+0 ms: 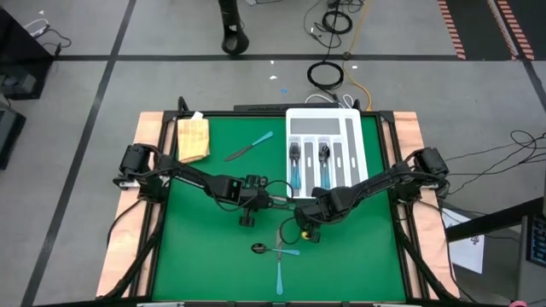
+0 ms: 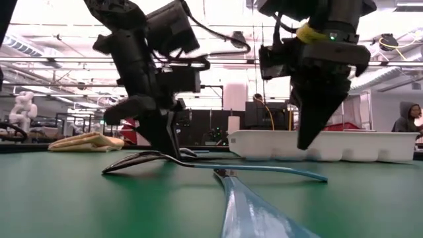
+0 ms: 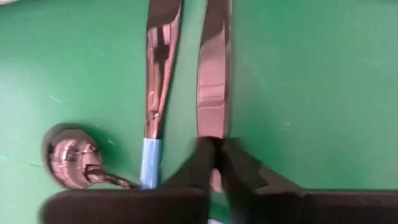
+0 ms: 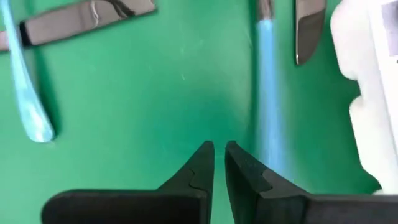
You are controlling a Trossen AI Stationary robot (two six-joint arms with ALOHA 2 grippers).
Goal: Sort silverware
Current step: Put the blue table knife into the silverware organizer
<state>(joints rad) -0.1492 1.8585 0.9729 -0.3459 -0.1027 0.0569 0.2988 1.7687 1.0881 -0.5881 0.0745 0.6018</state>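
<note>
Your left gripper point(image 3: 214, 155) has its jaws pinched on a knife point(image 3: 213, 74) lying on the green table point(image 1: 205, 247), ready to lift; your right gripper point(image 4: 219, 155) hovers nearby, jaws narrow and empty, beside the tray point(image 1: 358, 149).

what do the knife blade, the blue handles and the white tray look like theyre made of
Knife blade: likely polished metal, since it mirrors its surroundings. Blue handle: probably plastic, a smooth, evenly coloured light blue with a soft sheen. White tray: seemingly moulded plastic, matte white with rounded compartment walls. None of this is certain from looks alone.
</note>
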